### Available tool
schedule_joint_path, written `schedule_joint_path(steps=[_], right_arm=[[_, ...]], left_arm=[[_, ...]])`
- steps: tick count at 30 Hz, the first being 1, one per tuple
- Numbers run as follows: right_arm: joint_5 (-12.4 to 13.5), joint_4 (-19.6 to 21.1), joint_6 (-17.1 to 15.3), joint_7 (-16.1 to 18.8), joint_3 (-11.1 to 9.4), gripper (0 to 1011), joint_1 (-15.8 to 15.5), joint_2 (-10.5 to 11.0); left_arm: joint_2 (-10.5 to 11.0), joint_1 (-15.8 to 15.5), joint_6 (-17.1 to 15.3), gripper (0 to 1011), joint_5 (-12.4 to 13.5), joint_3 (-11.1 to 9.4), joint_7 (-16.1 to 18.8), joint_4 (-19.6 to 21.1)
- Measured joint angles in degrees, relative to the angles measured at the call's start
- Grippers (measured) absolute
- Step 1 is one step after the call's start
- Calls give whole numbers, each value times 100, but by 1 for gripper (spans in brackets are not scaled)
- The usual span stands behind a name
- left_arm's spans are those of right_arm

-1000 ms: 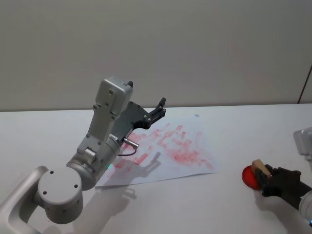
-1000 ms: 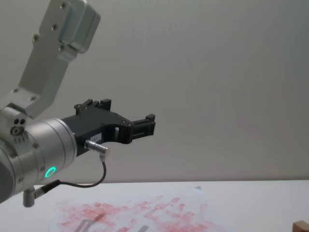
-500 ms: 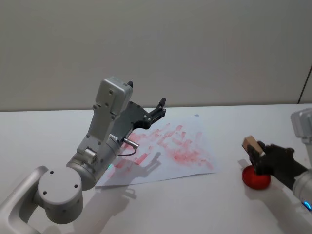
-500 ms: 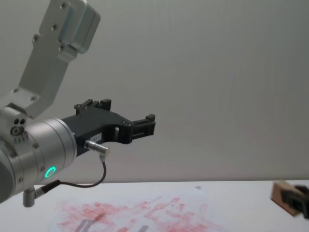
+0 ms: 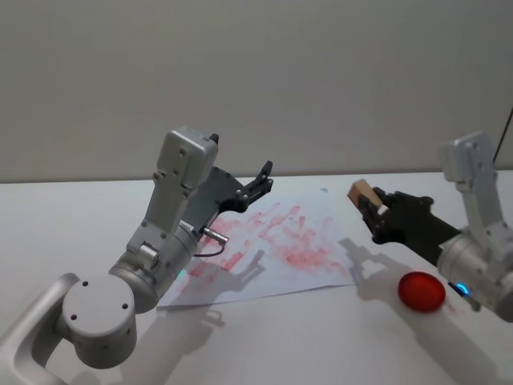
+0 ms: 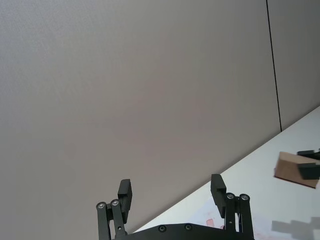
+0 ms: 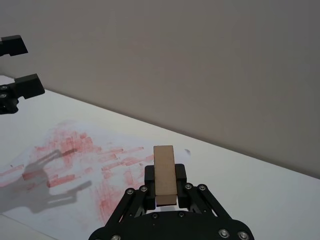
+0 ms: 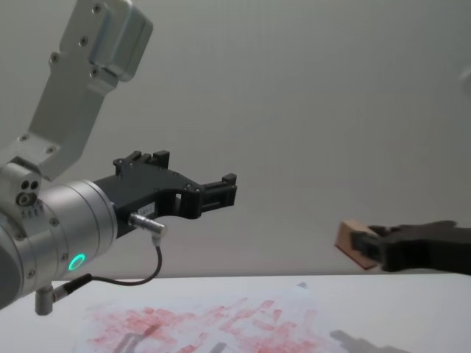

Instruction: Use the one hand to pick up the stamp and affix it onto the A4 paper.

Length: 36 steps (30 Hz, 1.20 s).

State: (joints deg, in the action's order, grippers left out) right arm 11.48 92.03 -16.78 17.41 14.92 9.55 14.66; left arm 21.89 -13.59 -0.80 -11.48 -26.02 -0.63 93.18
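Note:
My right gripper (image 5: 370, 205) is shut on the stamp (image 5: 361, 192), a small light-brown wooden block. It holds the block in the air just past the right edge of the A4 paper (image 5: 280, 241), a white sheet smeared with red-pink prints. In the right wrist view the stamp (image 7: 165, 172) stands upright between the black fingers, with the A4 paper (image 7: 90, 155) below and ahead. From the chest the stamp (image 8: 352, 243) hangs well above the A4 paper (image 8: 221, 323). My left gripper (image 5: 263, 175) is raised over the sheet's far left part, open and holding nothing.
A round red ink pad (image 5: 422, 290) lies on the white table to the right of the paper, below my right arm. The big silver left arm (image 5: 160, 249) rises over the sheet's left side. A plain wall stands behind the table.
My right gripper has lifted the stamp off the red ink pad and carried it up and to the left, to the paper's right edge. The left arm has not moved.

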Motion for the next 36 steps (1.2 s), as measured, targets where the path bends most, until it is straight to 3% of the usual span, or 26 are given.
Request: schedule_joint_path(steps=[8,14,25,36], right_arm=[[-68,-544,-109,311,122,216,404,-258],[-207,-919,-377,447,231,216,597,-399],[-508,-1416,-691,596,411,216,775,-555],[-663,-1719,-740,647,506,216,908,-660]], left_arm=[[0,0,0,1001,0,0,0,0],[0,0,0,1001,0,0,0,0],[0,0,0,1001,0,0,0,0],[0,0,0,1001,0,0,0,0]])
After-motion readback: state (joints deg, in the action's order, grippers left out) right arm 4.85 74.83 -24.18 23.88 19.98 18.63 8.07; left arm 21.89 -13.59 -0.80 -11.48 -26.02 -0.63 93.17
